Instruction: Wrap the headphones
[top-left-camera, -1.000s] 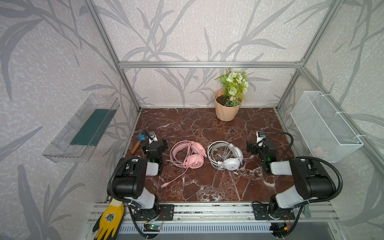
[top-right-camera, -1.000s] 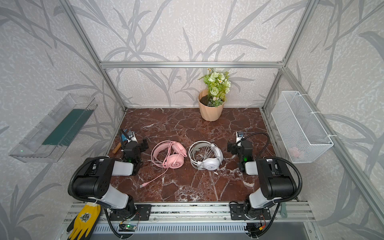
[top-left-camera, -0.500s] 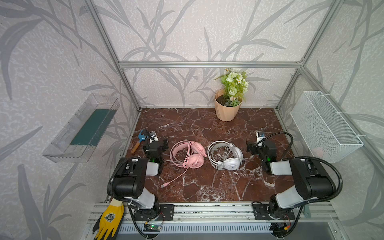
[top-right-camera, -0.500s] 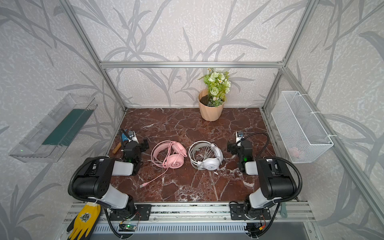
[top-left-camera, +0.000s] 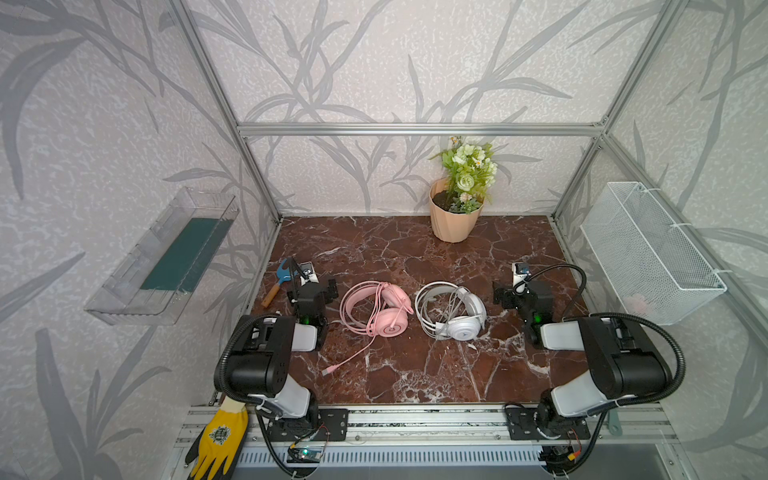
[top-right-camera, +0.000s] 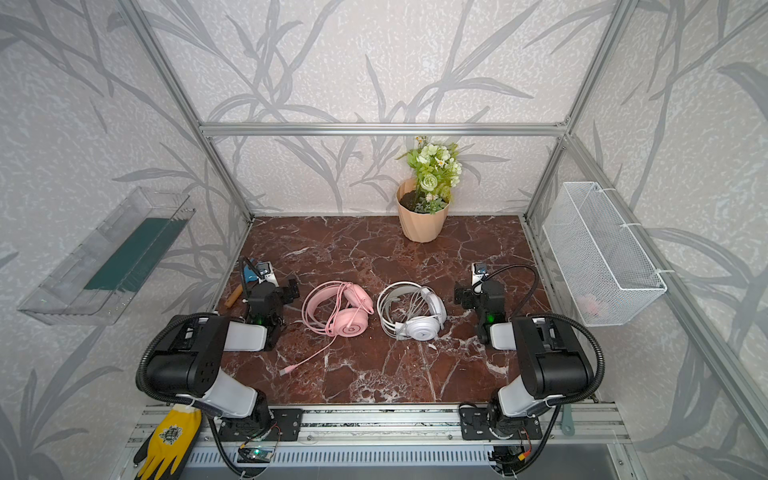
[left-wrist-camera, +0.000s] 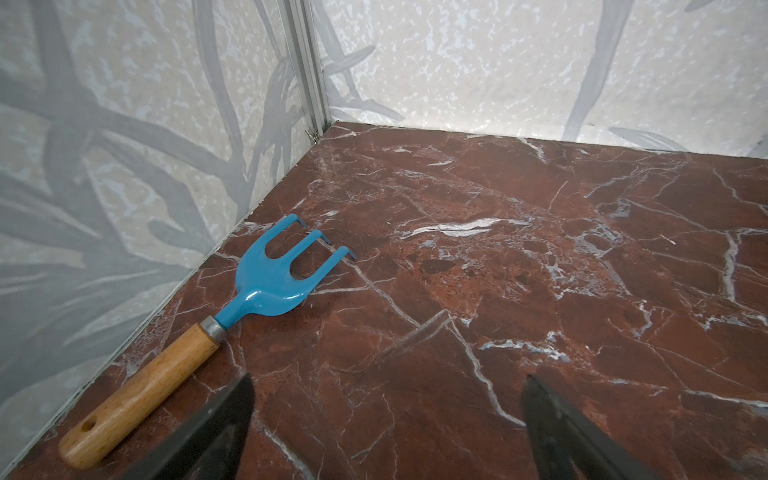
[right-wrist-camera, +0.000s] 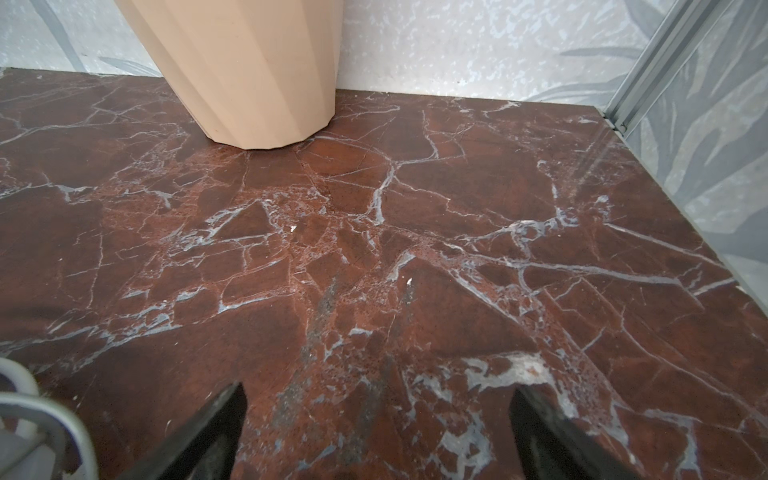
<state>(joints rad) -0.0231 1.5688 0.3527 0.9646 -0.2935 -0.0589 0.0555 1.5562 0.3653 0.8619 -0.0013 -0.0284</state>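
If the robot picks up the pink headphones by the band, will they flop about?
The pink headphones would probably lift as one fairly stiff piece: they hold their round arch while lying on the table. The pink cable looks floppy; it trails loose across the table, so it would likely dangle and drag.

Two headphones (top-left-camera: 390, 328), one flowerpot (top-left-camera: 453, 224), one rake (left-wrist-camera: 270, 274), one glove (top-left-camera: 218, 440).

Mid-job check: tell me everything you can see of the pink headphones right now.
The pink headphones are an all-pink, plastic-looking over-ear set with two round earcups and a double-band headband, lying flat on the marble table left of centre. Their pink cable drapes over the cups, then trails unwrapped toward the front edge, plug end free. Nothing grips them; they lie close beside the white headphones, seemingly not touching.
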